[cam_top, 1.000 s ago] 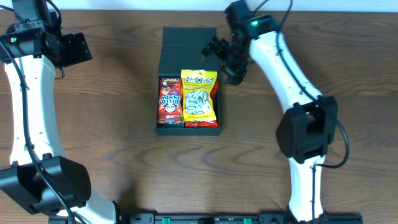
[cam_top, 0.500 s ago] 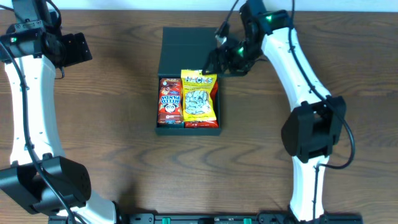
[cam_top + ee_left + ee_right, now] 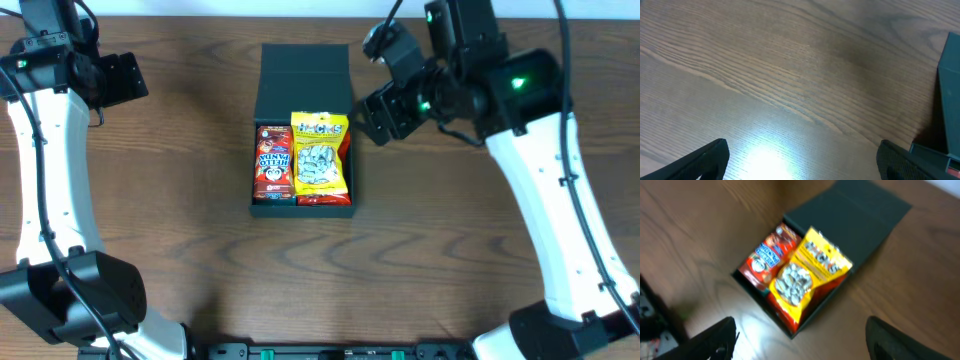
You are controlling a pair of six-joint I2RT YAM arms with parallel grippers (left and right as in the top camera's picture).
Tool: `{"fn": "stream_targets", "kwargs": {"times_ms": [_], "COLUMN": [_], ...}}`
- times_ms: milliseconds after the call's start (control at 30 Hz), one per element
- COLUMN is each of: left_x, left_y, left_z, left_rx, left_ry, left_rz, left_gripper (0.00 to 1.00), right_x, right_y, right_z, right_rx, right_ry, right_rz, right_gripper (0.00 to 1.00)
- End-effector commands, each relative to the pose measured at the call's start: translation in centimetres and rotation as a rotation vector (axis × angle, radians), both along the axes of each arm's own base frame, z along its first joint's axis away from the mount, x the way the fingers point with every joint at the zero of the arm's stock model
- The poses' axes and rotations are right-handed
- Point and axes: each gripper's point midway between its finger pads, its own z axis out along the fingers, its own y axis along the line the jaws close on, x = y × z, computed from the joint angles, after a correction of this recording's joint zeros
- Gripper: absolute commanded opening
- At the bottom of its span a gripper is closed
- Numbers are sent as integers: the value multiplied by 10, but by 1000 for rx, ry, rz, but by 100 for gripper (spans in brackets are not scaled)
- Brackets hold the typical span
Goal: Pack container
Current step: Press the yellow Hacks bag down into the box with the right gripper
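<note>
The left claw [image 3: 802, 162] hangs over bare worktop [image 3: 180, 250] at the left, fingers spread wide with nothing between them, well apart from the container. The container [image 3: 300, 209] sits at the middle of the worktop, its flap lid [image 3: 303, 80] laid open toward the far edge. Inside, a red Hello Panda packet [image 3: 272, 162] lies on the left. Touching it on the right is a yellow snack bag [image 3: 320, 152], resting on a red wrapper [image 3: 346, 160]. The right claw [image 3: 807, 342] hovers near the container's right side, released, fingers wide, holding nothing.
</note>
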Motion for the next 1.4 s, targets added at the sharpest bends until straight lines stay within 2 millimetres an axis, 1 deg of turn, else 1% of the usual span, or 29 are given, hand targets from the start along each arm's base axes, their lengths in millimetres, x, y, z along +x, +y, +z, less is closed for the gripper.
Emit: {"fn": "stream_targets", "kwargs": {"times_ms": [0, 33, 67, 100, 133, 167, 200, 233, 267, 300, 367, 433, 467, 500, 533, 567, 600, 667, 700, 833, 1000, 1067, 1233, 1367], "left_x": [1, 1, 0, 0, 0, 0, 0, 0, -1, -1, -2, -4, -4, -4, -4, -4, -4, -4, -4, -5, -5, -5, -5, -5], "left_y": [2, 2, 2, 1, 1, 1, 1, 1, 1, 1, 1, 1, 0, 0, 0, 0, 0, 0, 0, 0, 0, 0, 0, 0], "left_z": [-3, -3, -3, -3, -3, -3, -3, -4, -4, -4, -5, -6, -6, -6, -6, -6, -6, -6, -6, -6, -6, -6, -6, -6], "left_rx": [1, 1, 1, 1, 0, 0, 0, 0, -1, -1, -3, -4, -5, -5, -5, -5, -5, -5, -5, -5, -5, -5, -5, -5], "left_ry": [9, 10, 10, 11, 12, 12, 13, 14, 16, 18, 23, 29, 32, 33, 33, 33, 32, 33, 33, 34, 36, 35, 35, 34], "left_rz": [-2, -2, -2, -2, -2, -2, -2, -2, -2, -2, -2, -2, -2, -2, -2, -2, -2, -2, -2, -2, -1, -1, -1, -2], "left_gripper": [95, 95, 95, 95, 95, 95, 95, 95, 95, 95, 95, 95, 95, 95, 95, 95, 95, 95, 95, 95, 95, 95, 95, 95], "right_x": [0, 2, 4, 6, 8, 9, 10, 11, 12, 12, 15, 19, 21, 21, 22, 22, 23, 24, 24, 19, 15, 15, 11, 4], "right_y": [12, 16, 21, 27, 32, 37, 42, 46, 50, 53, 53, 50, 48, 49, 50, 51, 51, 52, 53, 57, 55, 55, 53, 43], "right_z": [-81, -92, -100, -108, -112, -118, -121, -124, -127, -130, -138, -151, -156, -161, -165, -171, -177, -190, -196, -216, -236, -235, -223, -221], "right_rx": [-74, -71, -64, -53, -42, -32, -24, -19, -15, -12, -35, -78, -93, -99, -102, -104, -106, -111, -114, -136, -167, -165, -181, -242], "right_ry": [137, 139, 137, 134, 128, 117, 104, 90, 82, 77, 68, 63, 66, 75, 83, 94, 112, 144, 161, 203, 249, 247, 256, 275], "right_rz": [20, 20, 18, 11, 6, 7, 13, 22, 28, 26, 0, -36, -51, -56, -55, -60, -72, -92, -97, -93, -90, -90, -74, -54], "right_gripper": [86, 87, 85, 79, 70, 65, 68, 79, 87, 91, 95, 90, 82, 70, 56, 37, 25, 4, 2, 1, 2, 1, 1, 1]}}
